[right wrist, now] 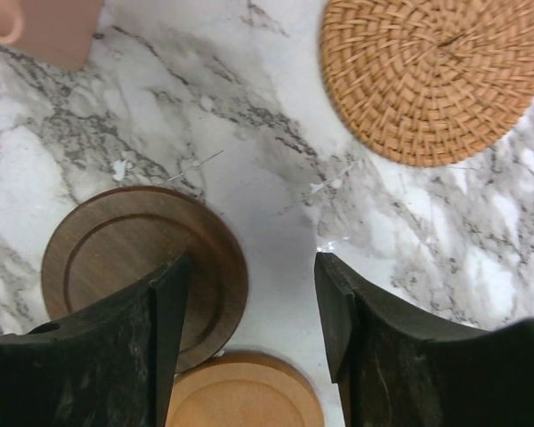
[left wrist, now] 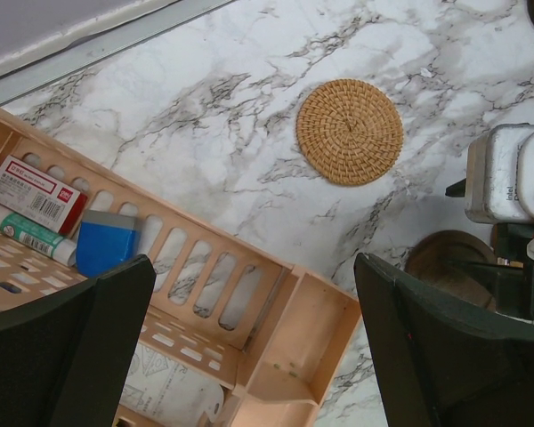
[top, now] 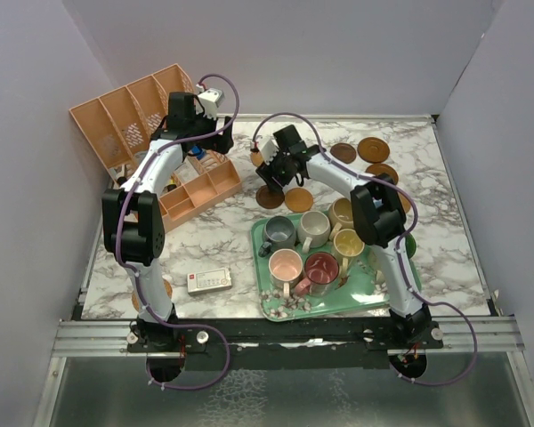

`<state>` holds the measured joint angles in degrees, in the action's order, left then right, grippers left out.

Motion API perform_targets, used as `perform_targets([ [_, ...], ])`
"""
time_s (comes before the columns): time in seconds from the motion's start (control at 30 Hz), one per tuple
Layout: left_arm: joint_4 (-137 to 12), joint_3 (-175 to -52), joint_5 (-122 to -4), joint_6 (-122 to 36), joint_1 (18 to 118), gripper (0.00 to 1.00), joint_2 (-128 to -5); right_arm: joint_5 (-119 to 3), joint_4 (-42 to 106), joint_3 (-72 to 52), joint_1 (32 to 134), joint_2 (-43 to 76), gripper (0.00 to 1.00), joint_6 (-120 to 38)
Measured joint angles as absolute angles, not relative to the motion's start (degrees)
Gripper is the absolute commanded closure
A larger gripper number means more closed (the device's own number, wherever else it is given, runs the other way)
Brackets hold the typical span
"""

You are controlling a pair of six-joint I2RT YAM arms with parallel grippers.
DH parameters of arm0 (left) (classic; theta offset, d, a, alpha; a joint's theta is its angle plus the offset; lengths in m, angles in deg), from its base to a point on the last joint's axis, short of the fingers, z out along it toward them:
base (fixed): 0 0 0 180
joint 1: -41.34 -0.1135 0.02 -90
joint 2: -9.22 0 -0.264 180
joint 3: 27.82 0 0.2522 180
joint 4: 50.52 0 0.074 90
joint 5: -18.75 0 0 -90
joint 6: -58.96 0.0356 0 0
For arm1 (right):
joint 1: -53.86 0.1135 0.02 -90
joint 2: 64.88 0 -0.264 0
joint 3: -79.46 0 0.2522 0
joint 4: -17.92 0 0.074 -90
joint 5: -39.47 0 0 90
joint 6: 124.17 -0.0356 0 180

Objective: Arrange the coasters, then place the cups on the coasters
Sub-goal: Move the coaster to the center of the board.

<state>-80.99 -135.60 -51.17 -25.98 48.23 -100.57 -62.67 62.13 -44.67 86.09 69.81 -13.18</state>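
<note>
The left hand (left wrist: 254, 294) is hovering wide open and empty over the orange organiser (left wrist: 205, 267) at the counter's (left wrist: 205, 133) far left edge. Its view alone is showing a red-and-white box (left wrist: 34, 194), print too small to read. The right hand (right wrist: 254, 267) is hanging partly open, gripping nothing, over a dark wooden coaster (right wrist: 125, 258). Only the overhead view is showing the cups (top: 314, 227) sitting in the green tray (top: 285, 307).

1. Your left gripper (left wrist: 254, 285) has its jaws spread wide, with just the peach organizer (left wrist: 313, 313) under the gap.
2. A woven coaster (left wrist: 350, 132) lies flat on the marble table (left wrist: 205, 107), apart from the organizer.
3. A red-and-white box (left wrist: 33, 193), a teal tube (left wrist: 27, 233) and a blue block (left wrist: 107, 242) sit together in one compartment.
4. On the right, a dark wooden coaster (left wrist: 445, 256) is partly hidden by your right gripper (left wrist: 505, 173).
</note>
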Motion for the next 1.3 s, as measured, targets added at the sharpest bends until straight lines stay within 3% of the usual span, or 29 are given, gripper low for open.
perform_targets([
  [0.37,-80.88,-135.52,-51.15,-26.28,48.19,0.01,-100.57,-53.47,59.73,-45.82,85.02,70.60,0.52,-12.92],
  [0.8,-80.57,-135.52,-51.15,-26.48,48.21,0.01,-100.57,-47.96,57.96,-45.17,77.06,70.64,0.56,-12.85],
  [1.3,-80.49,-135.52,-50.56,-27.33,48.19,0.01,-100.57,-45.21,54.59,-28.10,72.34,60.06,0.62,-10.64],
])
